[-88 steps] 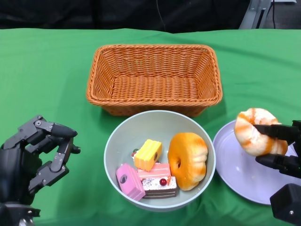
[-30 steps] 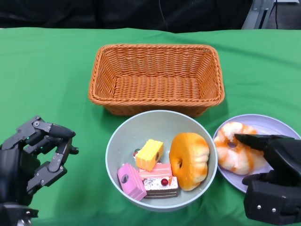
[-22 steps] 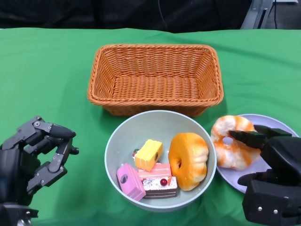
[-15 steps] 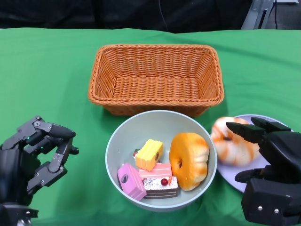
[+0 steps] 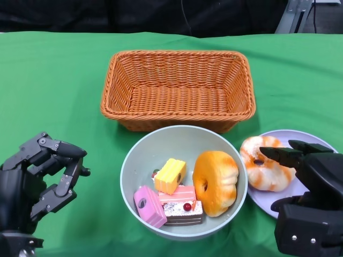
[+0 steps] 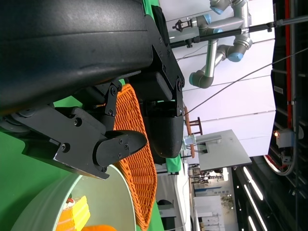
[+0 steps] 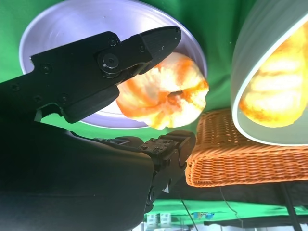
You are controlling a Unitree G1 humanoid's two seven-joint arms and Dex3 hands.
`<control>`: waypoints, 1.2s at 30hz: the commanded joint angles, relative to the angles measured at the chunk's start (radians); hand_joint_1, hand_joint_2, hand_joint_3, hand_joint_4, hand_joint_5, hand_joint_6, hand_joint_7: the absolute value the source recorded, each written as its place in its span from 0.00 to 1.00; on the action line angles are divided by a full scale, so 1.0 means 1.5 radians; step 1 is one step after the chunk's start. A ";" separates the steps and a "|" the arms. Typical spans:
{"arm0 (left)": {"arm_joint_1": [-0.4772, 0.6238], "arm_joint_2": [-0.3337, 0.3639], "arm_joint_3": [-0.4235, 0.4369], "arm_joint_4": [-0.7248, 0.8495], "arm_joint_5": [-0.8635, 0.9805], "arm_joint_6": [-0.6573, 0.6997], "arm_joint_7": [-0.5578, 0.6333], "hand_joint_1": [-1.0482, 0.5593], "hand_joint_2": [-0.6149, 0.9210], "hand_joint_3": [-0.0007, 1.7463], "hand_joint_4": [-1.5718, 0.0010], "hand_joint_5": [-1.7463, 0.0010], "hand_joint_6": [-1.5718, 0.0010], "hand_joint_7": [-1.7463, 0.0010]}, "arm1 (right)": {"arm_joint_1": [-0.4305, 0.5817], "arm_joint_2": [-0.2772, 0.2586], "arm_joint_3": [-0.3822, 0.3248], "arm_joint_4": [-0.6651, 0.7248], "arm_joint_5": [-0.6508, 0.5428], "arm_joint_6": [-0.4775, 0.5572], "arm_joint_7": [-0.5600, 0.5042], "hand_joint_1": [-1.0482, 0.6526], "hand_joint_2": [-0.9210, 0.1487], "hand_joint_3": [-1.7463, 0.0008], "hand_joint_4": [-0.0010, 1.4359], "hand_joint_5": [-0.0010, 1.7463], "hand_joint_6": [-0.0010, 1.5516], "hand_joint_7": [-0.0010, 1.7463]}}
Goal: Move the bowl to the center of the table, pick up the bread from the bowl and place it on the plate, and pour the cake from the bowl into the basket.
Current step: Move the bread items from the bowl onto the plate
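Basket [image 5: 178, 88] sits far side of both hands, nothing in it. Bowl [image 5: 146, 151] between them holds one bread [image 5: 215, 182] standing on edge plus cake pieces [image 5: 168, 195]. Plate [image 5: 310, 140] under right hand [image 5: 308, 179] carries a striped bread [image 5: 261, 169], lying flat, hole up, fingers open above it. Left hand [image 5: 37, 179] curled shut, holding nothing.

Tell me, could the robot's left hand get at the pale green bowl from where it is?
Probably yes: the left hand holds nothing, and only bare green cloth lies between it and the pale green bowl.
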 commanded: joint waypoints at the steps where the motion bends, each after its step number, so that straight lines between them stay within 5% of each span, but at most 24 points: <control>1: 0.004 0.007 0.005 -0.003 -0.007 0.000 0.000 0.61 0.90 0.42 0.55 0.13 0.49 0.37 | 0.008 -0.011 -0.015 -0.016 0.006 -0.045 -0.033 0.29 0.05 1.00 0.22 0.03 0.29 0.01; 7: -0.001 0.006 0.005 0.007 0.003 -0.002 0.007 0.61 0.90 0.42 0.55 0.13 0.49 0.37 | 0.007 -0.026 -0.041 -0.065 0.039 -0.159 -0.056 0.24 0.02 0.99 0.25 0.04 0.29 0.00; 19: -0.012 0.001 0.004 0.034 0.009 -0.012 0.008 0.62 0.90 0.43 0.54 0.13 0.48 0.36 | -0.036 -0.030 -0.045 -0.125 0.022 -0.278 -0.047 0.22 0.06 1.00 0.32 0.05 0.33 0.01; 28: -0.010 0.002 0.002 0.039 0.011 -0.017 0.005 0.62 0.90 0.42 0.54 0.13 0.49 0.36 | -0.115 -0.019 -0.014 -0.048 -0.024 -0.331 -0.060 0.25 0.10 1.00 0.37 0.05 0.37 0.01; 36: -0.012 0.005 0.004 0.055 0.029 -0.033 0.012 0.61 0.90 0.41 0.54 0.13 0.48 0.36 | -0.233 -0.024 0.040 0.136 -0.109 -0.421 -0.149 0.25 0.07 0.99 0.38 0.03 0.39 0.01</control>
